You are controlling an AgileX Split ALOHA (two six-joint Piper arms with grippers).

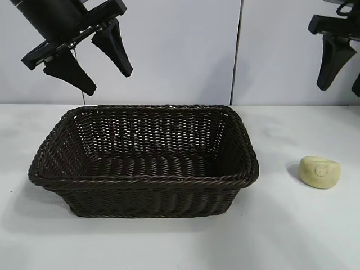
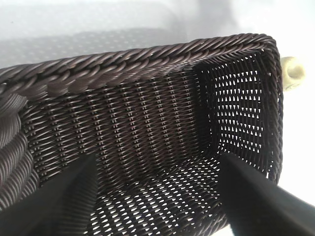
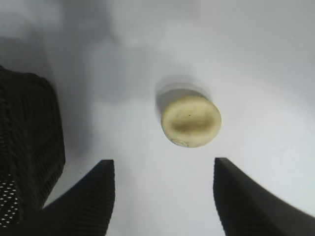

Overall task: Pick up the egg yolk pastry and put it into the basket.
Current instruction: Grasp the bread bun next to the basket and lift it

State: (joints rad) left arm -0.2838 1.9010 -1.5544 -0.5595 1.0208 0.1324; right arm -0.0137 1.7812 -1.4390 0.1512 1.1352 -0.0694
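The pale yellow egg yolk pastry (image 1: 319,171) lies on the white table to the right of the dark brown wicker basket (image 1: 146,179). In the right wrist view the pastry (image 3: 191,121) lies on the table beyond my open right gripper (image 3: 164,164). That right gripper (image 1: 341,85) hangs high above the pastry at the top right, empty. My left gripper (image 1: 108,80) hangs open and empty above the basket's back left corner. In the left wrist view it (image 2: 157,164) looks down into the basket (image 2: 147,59), with the pastry (image 2: 292,73) just past the right wall.
The white table (image 1: 292,230) has bare surface in front of and to the right of the basket. A pale wall with a vertical seam (image 1: 237,50) stands behind.
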